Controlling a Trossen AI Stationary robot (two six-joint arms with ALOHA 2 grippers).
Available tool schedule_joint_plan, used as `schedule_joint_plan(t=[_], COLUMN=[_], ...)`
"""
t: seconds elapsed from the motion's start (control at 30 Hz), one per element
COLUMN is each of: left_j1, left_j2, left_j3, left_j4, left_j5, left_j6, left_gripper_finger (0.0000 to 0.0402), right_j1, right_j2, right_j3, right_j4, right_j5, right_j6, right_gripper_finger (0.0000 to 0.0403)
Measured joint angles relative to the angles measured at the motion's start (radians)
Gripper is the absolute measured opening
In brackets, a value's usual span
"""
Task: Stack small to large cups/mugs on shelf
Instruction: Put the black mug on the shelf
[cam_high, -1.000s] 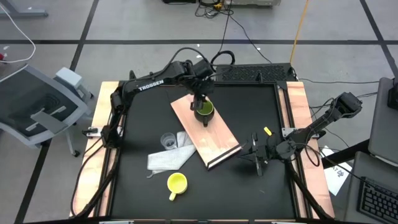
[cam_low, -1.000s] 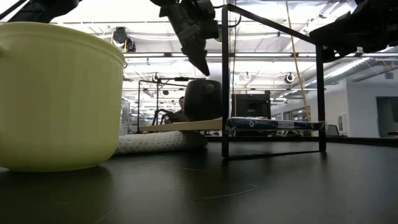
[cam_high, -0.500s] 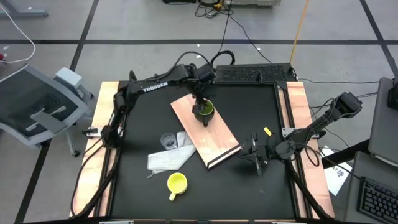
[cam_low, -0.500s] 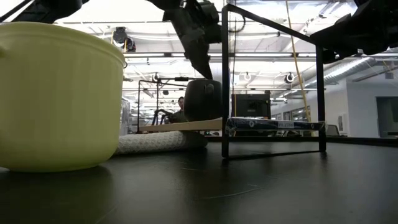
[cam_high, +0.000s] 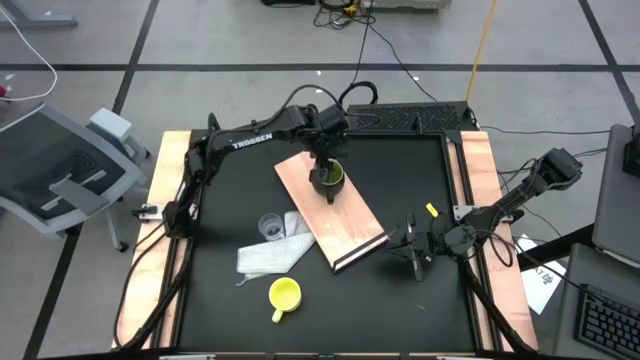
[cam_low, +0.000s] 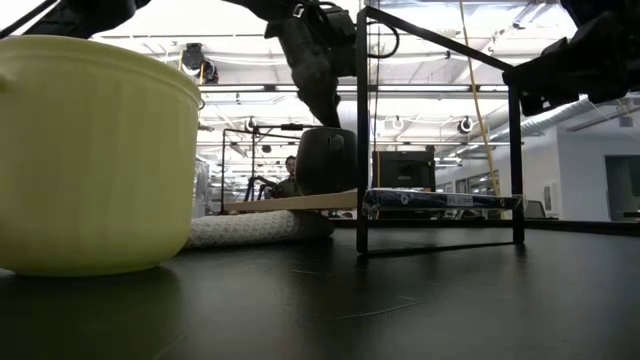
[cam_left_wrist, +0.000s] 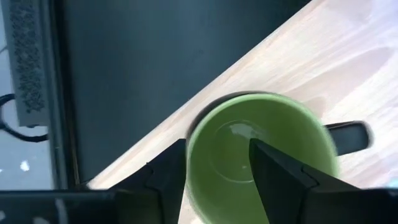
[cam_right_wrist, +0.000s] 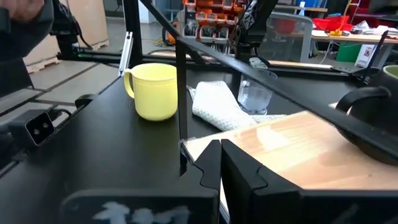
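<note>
The left end effector hangs over the green mug on the shelf, fingers spread astride its rim. The right end effector, pressed together, hovers above the counter beside the shelf.

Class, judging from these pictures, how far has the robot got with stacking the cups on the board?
Done: the green mug stands on the wooden board. In hand: the left hand is right above it, fingers open astride its rim. Left: the yellow mug and the clear cup sit on the black table, unstacked. The right hand waits shut beside the board.
</note>
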Motion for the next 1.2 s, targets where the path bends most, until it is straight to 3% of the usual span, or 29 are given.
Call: schedule_joint_plan(t=[0.37,0.57,0.97,1.2], left_j1=[0.038,0.028,-0.016,-0.02], left_j2=[0.0,0.0,-0.002,-0.004], left_j3=[0.0,0.0,0.0,0.073], left_j4=[0.005,-0.07,-0.063,-0.066], left_j5=[-0.007,-0.008,-0.089,-0.107], left_j6=[-0.003,0.003,0.048,0.028], left_gripper_finger=[0.0177,0.0177,0.0177,0.0177], right_j1=[0.0,0.0,0.0,0.0], right_j2=[0.0,0.0,0.0,0.0], right_j3=[0.0,0.0,0.0,0.0], right_j4=[0.001,0.001,0.001,0.001], right_j5=[0.0,0.0,0.0,0.0], right_j6=[0.0,0.0,0.0,0.0], right_gripper_finger=[0.0,0.0,0.0,0.0])
